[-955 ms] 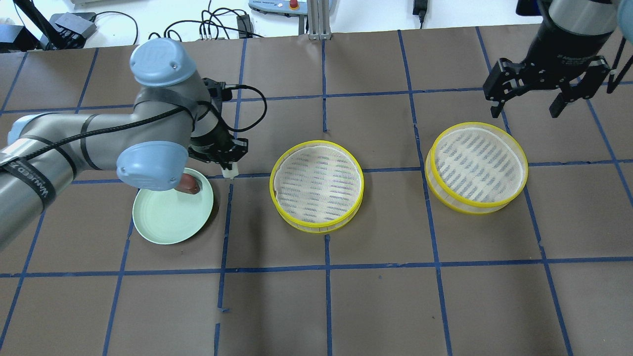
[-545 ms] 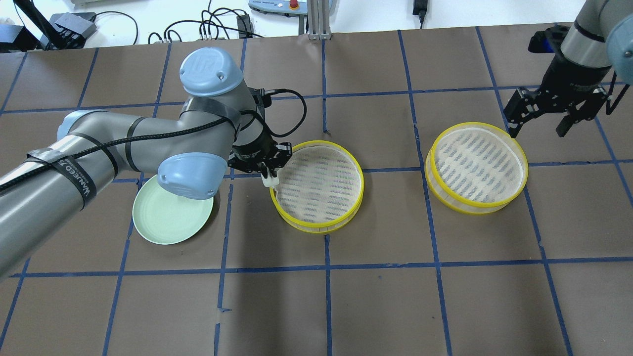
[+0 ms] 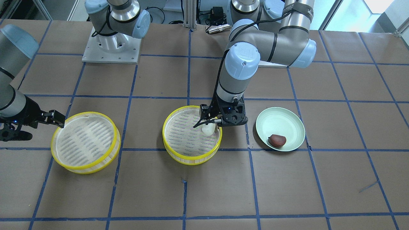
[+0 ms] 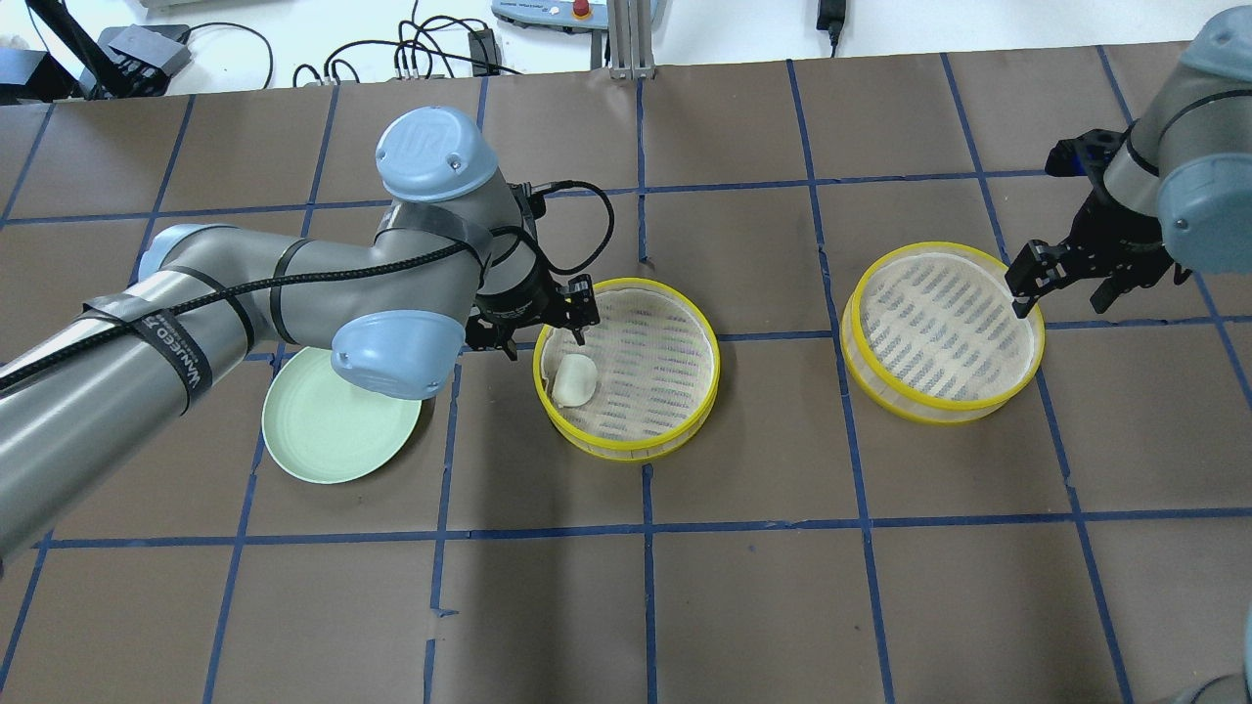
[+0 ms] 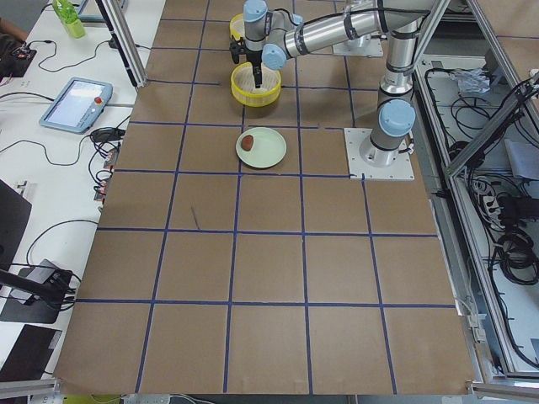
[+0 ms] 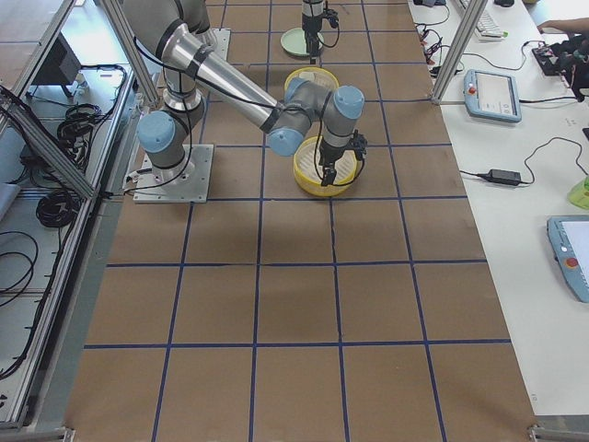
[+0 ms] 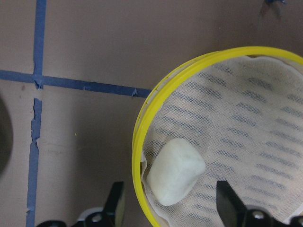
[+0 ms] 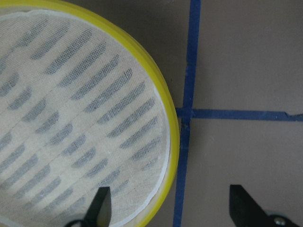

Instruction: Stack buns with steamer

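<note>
The white bun lies free inside the middle yellow-rimmed steamer, close to its left rim; it also shows in the front view and the left wrist view. My left gripper is open just above it, its jaws on either side of the bun. The brown bun sits on the pale green plate; overhead, my left arm hides it. My right gripper is open and empty at the right steamer's far right rim.
The plate lies left of the middle steamer, partly under my left elbow. Cables and an aluminium post lie beyond the table's far edge. The arm base plate is on the robot's side.
My left gripper carried the white bun from the plate to the middle steamer, let it go and now stands open. My right gripper came down and nearer to the right steamer's rim.
</note>
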Robot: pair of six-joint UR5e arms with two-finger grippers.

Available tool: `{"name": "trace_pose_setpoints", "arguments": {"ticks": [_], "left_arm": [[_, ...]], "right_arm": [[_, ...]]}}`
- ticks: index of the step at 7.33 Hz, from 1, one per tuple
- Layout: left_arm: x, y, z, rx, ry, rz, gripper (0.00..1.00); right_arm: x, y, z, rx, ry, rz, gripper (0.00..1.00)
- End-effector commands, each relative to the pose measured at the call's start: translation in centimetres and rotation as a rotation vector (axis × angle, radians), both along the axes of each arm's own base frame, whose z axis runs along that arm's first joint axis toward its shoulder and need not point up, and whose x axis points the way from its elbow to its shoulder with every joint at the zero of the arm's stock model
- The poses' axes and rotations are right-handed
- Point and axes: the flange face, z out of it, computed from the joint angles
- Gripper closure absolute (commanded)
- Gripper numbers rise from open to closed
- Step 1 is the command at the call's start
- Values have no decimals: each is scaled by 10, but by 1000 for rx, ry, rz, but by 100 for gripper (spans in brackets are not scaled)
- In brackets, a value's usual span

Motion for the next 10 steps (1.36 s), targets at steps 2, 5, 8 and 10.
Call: {"name": "trace_pose_setpoints", "arguments": {"ticks": [2, 5, 8, 10], "left_arm": [[132, -32, -13, 12, -122, -235, 0], [220, -17, -55, 75, -102, -269, 5], [220, -26, -74, 49, -96, -264, 11], [221, -32, -93, 44, -99, -263, 11]], "right_arm": [[-6, -9, -44, -2, -7, 13, 25], [-5, -8, -45, 11, -12, 13, 93], [-1, -15, -28, -31, -20, 14, 95], [72, -19, 21, -55, -142, -8, 95]]}}
